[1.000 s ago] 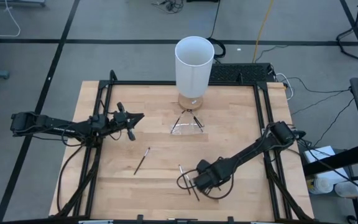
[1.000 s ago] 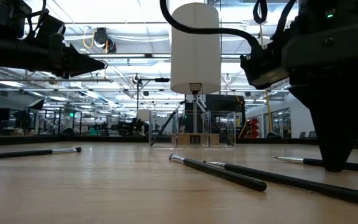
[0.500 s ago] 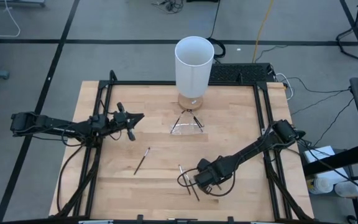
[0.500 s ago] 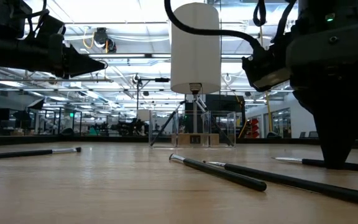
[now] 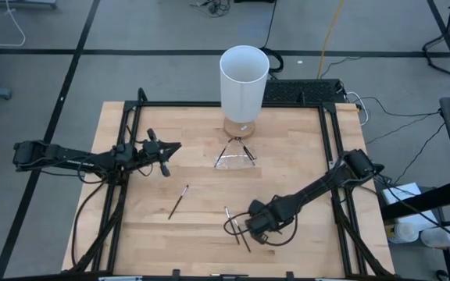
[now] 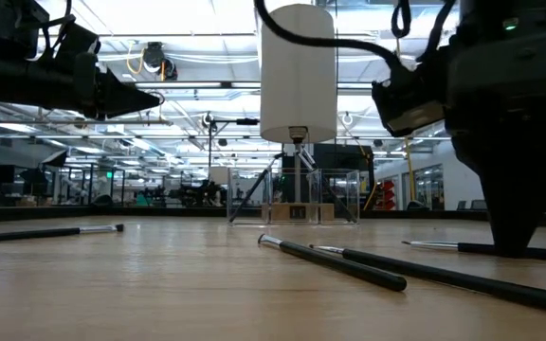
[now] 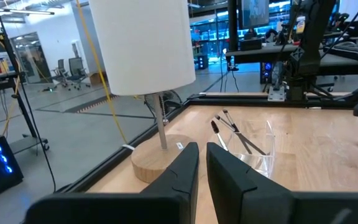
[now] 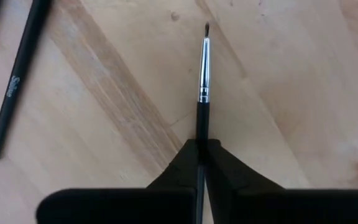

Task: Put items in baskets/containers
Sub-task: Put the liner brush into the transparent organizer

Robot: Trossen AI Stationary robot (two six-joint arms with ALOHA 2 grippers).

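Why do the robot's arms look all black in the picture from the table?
In the low view, bright ceiling lights behind turn the right gripper and left gripper into dark outlines; the clear container almost vanishes. In the right wrist view, even light shows the stick sharply.

- Floor (image 5: 155, 31): grey, smooth, crossed by dark tape lines; loose cables (image 5: 217, 8) lie along the far edge in the high view.
- Yellow cable (image 5: 330, 35) runs across the floor toward the table.
- Wooden table top (image 5: 201, 242), pale planks, edged by a black frame (image 5: 209, 104).
- Low view: large open hall behind, ceiling with rows of bright strip lights (image 6: 188, 43) and exposed beams.
- Left wrist view: office chairs (image 7: 67, 65), further workbenches (image 7: 328, 59), blue-lit screens (image 7: 253, 12) at the back.
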